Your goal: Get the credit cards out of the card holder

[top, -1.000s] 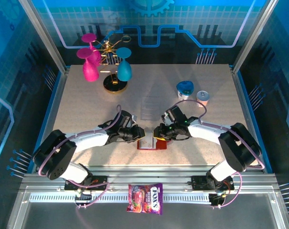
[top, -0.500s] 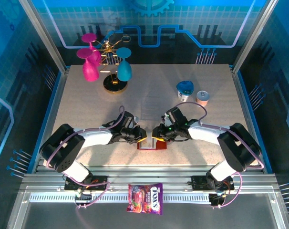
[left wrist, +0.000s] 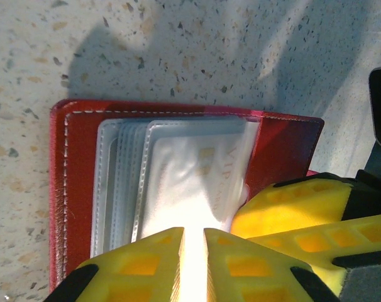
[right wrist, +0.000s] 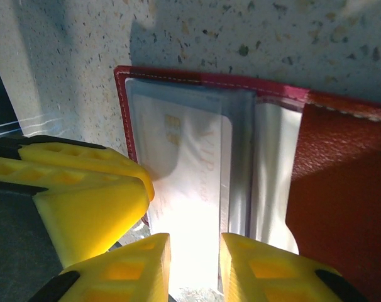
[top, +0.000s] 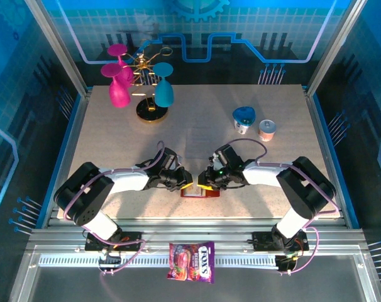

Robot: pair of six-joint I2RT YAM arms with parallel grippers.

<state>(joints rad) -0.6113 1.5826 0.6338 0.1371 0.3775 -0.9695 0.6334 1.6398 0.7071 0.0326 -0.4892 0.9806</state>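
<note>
While the left gripper pinches the wallet's sleeve near the worktop's front edge, the right gripper has narrowed round a card, hold uncertain.

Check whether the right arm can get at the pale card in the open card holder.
Probably yes. The card holder lies open, and the pale card in its clear sleeve sits between the fingers of the right end effector; the left end effector is beside it, not across it.

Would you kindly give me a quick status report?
Left gripper pinching card holder sleeve. Right gripper at pale card, grip unclear. Card not yet out. Nothing blocking.
</note>
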